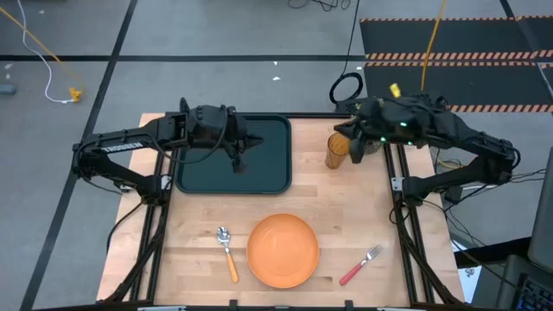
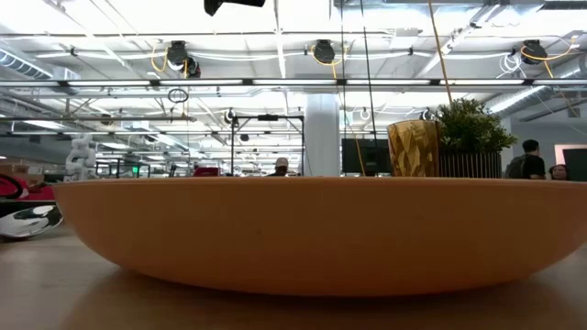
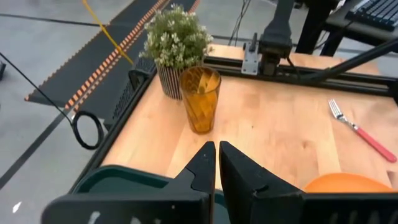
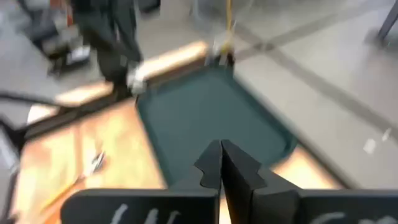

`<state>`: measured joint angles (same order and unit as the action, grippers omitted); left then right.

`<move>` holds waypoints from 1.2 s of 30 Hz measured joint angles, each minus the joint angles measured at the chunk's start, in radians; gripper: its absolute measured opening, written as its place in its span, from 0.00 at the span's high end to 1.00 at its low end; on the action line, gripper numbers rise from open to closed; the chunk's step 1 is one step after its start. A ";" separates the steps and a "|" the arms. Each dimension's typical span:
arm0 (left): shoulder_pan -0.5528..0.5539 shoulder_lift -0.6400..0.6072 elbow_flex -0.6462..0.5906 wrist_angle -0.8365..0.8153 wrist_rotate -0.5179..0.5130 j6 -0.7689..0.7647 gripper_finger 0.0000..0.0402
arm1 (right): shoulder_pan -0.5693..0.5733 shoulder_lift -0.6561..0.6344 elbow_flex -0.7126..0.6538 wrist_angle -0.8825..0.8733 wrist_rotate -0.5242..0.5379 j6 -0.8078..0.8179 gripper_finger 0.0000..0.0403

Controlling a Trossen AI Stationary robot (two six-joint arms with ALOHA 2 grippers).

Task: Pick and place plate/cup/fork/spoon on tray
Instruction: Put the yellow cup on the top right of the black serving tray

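Your left gripper hangs over the tray, fingers pressed together on nothing. Your right gripper hangs high above the table, also clenched and empty; the cup stands upright on the bare table between that gripper and the tray, with a potted plant close behind it.

Nothing is on the tray yet. The plate lies well away from both grippers, at the table's near edge. The spoon lies on its left and the fork on its right, each apart from it.

The cup is your nearest pick for the right gripper. It looks like light, thin, faceted plastic, probably smooth, so expect it to tip or slide if you nudge it with closed fingers. Open wide first, then close across the body somewhat below the rim, gently enough not to flex the wall.

The plate looks stiff but shallow; only its raised edge offers a hold. The fork and spoon lie flat and thin, so take each across the handle, pressing down to the wood.
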<state>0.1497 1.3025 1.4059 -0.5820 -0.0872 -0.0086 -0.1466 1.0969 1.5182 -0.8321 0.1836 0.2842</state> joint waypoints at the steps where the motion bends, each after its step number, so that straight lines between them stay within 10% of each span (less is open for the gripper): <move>1: 0.000 0.000 0.000 -0.005 0.000 0.000 0.94 | -0.011 0.021 0.020 -0.036 -0.042 0.021 1.00; 13: 0.000 0.000 0.000 -0.021 -0.001 -0.032 0.94 | -0.140 0.231 0.108 -0.411 -0.195 0.130 0.94; 26: 0.000 0.000 0.000 -0.021 -0.010 -0.044 0.94 | -0.186 0.346 0.108 -0.478 -0.158 -0.470 0.54; 36: -0.002 0.000 0.000 -0.021 -0.010 -0.059 0.94 | -0.234 0.373 0.057 -0.453 -0.160 -0.575 0.49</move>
<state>0.1482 1.3025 1.4055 -0.6029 -0.0973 -0.0672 -0.3805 1.4704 1.5754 -1.2852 0.0238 -0.2907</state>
